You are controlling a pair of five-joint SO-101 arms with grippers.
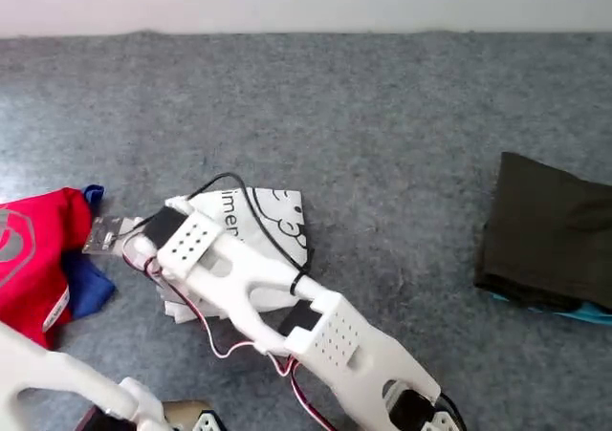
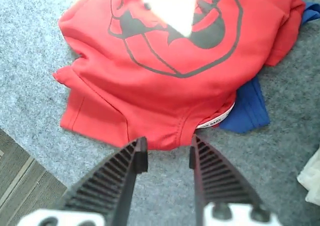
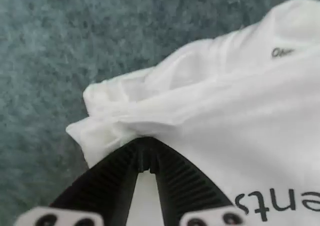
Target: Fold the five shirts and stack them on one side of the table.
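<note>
**Item 1, far left.** Red shirt [image 1: 33, 249], printed, lying rumpled and unfolded. A blue shirt [image 1: 88, 283] pokes out from beneath it. My left gripper [image 2: 167, 156] hangs over the red shirt's collar edge with its fingers spread, grasping nothing.

**Item 2, centre.** White shirt [image 1: 277, 216], partly gathered but not yet a tidy fold. My right gripper [image 3: 145, 158] is clamped on a bunched edge of it.

**Item 3, right side of the table [image 1: 382, 116].** Dark shirt [image 1: 550, 230], folded flat. It rests on a light-blue shirt [image 1: 574, 312], of which I see just a sliver at the lower edge.

**Tally, as I judge it.** Two of the five shirts are folded and stacked at the right. The white one is being worked. The red and blue ones are waiting to be folded and carried across. I put the task at under halfway.
</note>
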